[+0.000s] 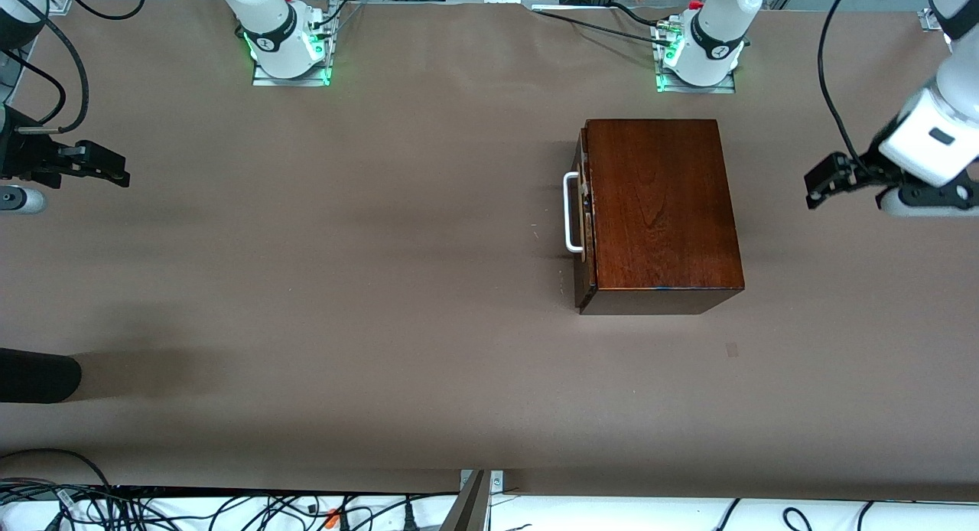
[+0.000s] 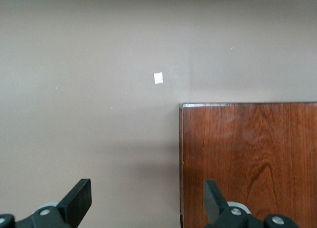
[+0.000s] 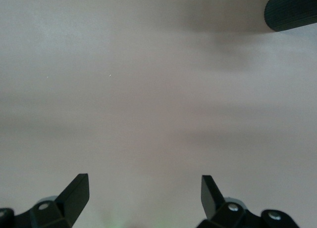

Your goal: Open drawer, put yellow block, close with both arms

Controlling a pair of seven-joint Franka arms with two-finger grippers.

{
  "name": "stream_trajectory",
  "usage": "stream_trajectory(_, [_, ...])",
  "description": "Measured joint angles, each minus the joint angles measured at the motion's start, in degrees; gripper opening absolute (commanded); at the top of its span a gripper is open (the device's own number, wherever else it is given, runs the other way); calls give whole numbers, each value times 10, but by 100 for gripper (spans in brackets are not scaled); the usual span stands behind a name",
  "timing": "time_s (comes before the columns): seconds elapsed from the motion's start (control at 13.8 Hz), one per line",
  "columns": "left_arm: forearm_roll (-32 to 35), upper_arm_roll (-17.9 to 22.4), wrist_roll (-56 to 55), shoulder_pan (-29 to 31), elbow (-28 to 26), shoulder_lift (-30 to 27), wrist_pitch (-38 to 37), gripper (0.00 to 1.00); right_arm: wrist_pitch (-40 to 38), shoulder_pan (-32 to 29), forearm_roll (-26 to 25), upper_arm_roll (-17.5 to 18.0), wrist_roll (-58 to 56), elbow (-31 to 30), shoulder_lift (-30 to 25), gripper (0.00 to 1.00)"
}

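Note:
The mahogany box (image 1: 661, 210) stands on the table toward the left arm's end. Its drawer (image 1: 584, 210) is pushed in, or nearly so, with the white bar handle (image 1: 570, 213) facing the right arm's end. The yellow block is not in view. My left gripper (image 1: 817, 188) hangs open and empty above the table beside the box's back end. In the left wrist view (image 2: 147, 191) a corner of the box top (image 2: 247, 163) shows under one finger. My right gripper (image 1: 115, 170) is open and empty over bare table at the right arm's end; it also shows in the right wrist view (image 3: 143, 183).
A black rounded object (image 1: 38, 376) juts in at the table's edge at the right arm's end, nearer to the front camera; it also shows in the right wrist view (image 3: 292, 10). A small pale square mark (image 2: 158, 78) lies on the brown table cover (image 1: 344, 286).

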Motion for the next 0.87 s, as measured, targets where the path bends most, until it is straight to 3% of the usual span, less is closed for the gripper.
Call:
stream_trajectory(0.44, [-39,15,-7,-5,-27,-20,-1,100,0,0,0,0,0,0,0,100])
stream_trajectory(0.87, [-40,34,-8,-25,-2,-11,-42,100,1,0,0,0,0,0,0,100])
